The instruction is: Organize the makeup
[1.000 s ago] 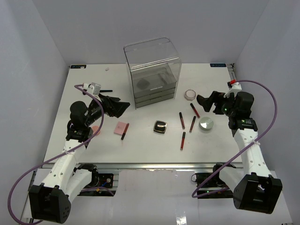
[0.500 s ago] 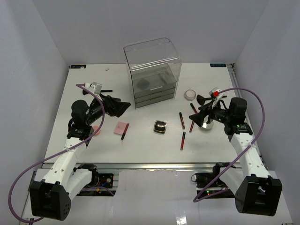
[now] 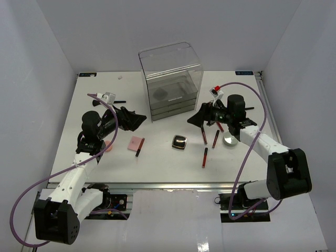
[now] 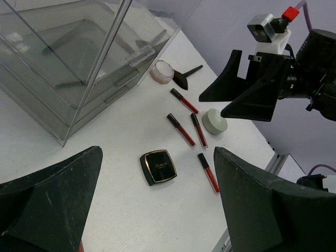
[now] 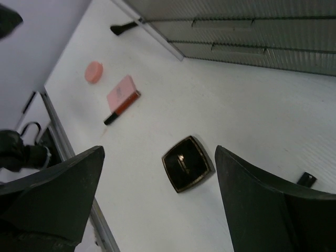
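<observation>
A black square compact [image 3: 179,142] lies at the table's middle; it also shows in the left wrist view [image 4: 157,167] and in the right wrist view [image 5: 187,164]. Slim red-and-black tubes [image 3: 203,134] lie to its right, with a round silver tin [image 3: 230,138]. A pink square palette [image 3: 136,143] with a tube beside it lies to the left. The white-pink jar [image 4: 161,72] and a black brush [image 4: 186,76] lie near the drawer box. My left gripper [image 3: 136,118] is open and empty above the table's left. My right gripper [image 3: 198,116] is open and empty above the tubes, right of the compact.
The tall clear acrylic drawer box [image 3: 170,84] stands at the back middle, drawers shut. A second black brush [image 3: 119,102] lies at the back left. A small round pink item [image 5: 94,72] lies left of the palette. Grey walls close in three sides.
My right arm has swung left from the table's right side, over the tin and tubes, toward the drawer box. My left arm has barely moved.
</observation>
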Robot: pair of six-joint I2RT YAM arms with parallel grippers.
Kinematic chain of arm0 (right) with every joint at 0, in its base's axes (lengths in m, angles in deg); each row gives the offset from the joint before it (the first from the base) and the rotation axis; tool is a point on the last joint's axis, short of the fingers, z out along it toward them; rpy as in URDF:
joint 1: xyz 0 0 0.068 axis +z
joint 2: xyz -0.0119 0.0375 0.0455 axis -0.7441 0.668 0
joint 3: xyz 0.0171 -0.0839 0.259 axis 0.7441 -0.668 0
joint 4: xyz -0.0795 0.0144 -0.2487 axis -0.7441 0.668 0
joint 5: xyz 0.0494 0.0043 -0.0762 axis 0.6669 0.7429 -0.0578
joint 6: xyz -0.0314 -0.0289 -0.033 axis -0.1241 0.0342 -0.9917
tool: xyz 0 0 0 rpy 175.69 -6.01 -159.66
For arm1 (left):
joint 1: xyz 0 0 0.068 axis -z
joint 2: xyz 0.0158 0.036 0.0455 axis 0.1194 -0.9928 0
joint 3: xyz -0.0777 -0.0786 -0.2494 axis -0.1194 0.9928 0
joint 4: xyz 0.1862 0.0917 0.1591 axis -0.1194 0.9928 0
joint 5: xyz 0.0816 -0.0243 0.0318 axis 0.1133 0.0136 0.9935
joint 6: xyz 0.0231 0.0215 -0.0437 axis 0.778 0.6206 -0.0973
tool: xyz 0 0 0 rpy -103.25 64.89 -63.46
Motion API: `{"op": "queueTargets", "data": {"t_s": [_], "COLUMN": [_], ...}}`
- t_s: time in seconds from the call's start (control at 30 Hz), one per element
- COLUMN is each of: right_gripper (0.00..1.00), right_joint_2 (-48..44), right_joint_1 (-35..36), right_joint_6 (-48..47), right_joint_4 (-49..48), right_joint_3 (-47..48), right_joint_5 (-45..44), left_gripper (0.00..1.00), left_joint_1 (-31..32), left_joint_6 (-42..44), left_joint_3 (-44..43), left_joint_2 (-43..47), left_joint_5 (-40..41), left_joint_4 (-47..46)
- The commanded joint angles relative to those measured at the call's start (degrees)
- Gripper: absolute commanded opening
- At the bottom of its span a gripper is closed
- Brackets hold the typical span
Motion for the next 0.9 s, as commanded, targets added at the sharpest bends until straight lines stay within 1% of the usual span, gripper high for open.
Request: {"op": "queueTargets", "data": {"t_s": [0.0, 0.17, 0.23, 0.3, 0.4, 0.57, 0.87], "right_gripper": [0.9, 0.88, 0.84, 0.75, 0.72, 0.67, 0.63], "right_joint_2": [2.96, 6.75, 8.69, 11.19, 14.39, 20.23, 25.96], "right_joint_1": [0.88, 1.48, 1.74, 2.13, 2.62, 3.55, 3.55], "right_joint_6": [20.11, 28.61, 31.57, 33.38, 36.18, 39.88, 43.03], "right_joint_4": [-16.07, -21.97, -24.48, -25.66, -27.83, -32.62, -36.16], "right_joint_3": [0.29, 1.23, 1.7, 3.57, 5.71, 9.12, 12.78], "right_joint_5": [-5.85, -8.24, -9.08, -8.93, -9.2, -9.32, -12.17], "left_gripper": [0.98, 0.98, 0.98, 0.98, 0.98, 0.98, 0.98], "left_joint_1": [0.02, 0.01, 0.07, 0.0, 0.08, 0.08, 0.0], "left_joint_6": [1.12, 1.39, 1.42, 1.5, 1.65, 1.85, 1.94], "left_joint_3": [-1.73, -1.85, -1.85, -1.85, -1.93, -2.11, -2.29], "left_joint_2": [0.74, 0.52, 0.35, -0.04, -0.41, -0.41, -0.67], "left_joint_5": [1.13, 1.48, 1.49, 1.34, 1.42, 1.35, 0.63], "left_joint_4": [0.64, 1.0, 1.02, 1.02, 1.26, 1.39, 1.37]}}
